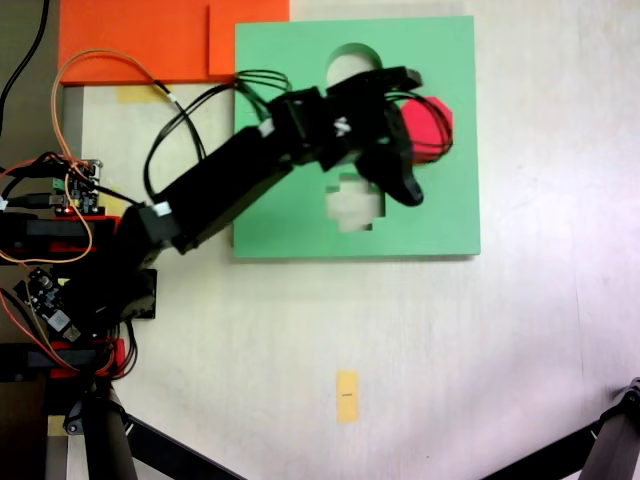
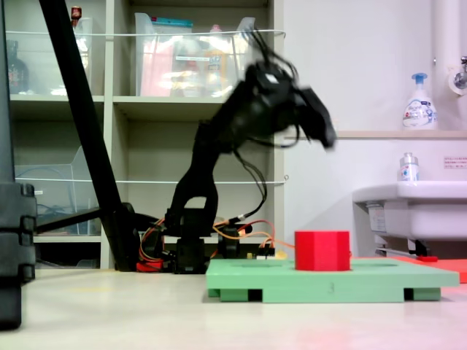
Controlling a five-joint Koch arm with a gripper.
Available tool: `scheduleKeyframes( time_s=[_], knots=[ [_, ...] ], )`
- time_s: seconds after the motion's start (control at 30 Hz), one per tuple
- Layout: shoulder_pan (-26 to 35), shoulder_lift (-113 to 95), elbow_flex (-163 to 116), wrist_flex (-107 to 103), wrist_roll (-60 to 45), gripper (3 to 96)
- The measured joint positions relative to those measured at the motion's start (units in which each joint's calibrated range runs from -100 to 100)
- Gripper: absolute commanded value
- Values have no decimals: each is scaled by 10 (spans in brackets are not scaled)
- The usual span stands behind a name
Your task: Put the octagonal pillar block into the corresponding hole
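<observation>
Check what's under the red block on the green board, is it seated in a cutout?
The red block stands upright on the green board, most of its height above the surface. Whether its base sits inside a cutout is hidden: the block covers that spot in both exterior views. The gripper is raised clear above it.

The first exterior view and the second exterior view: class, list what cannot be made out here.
- Octagonal pillar block: the pincer covers part of it in the first exterior view, so its fit in the corresponding hole is unseen.
- Pincer: motion-blurred in the second exterior view; open or shut cannot be told.
- Round cutout: partly covered by the arm in the first exterior view.
</observation>
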Motion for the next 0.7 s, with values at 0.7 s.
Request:
scheduleKeyframes(
  time_s=[0.7],
  knots=[
    [-187,-824,-914,346,-400,608]
  ],
)
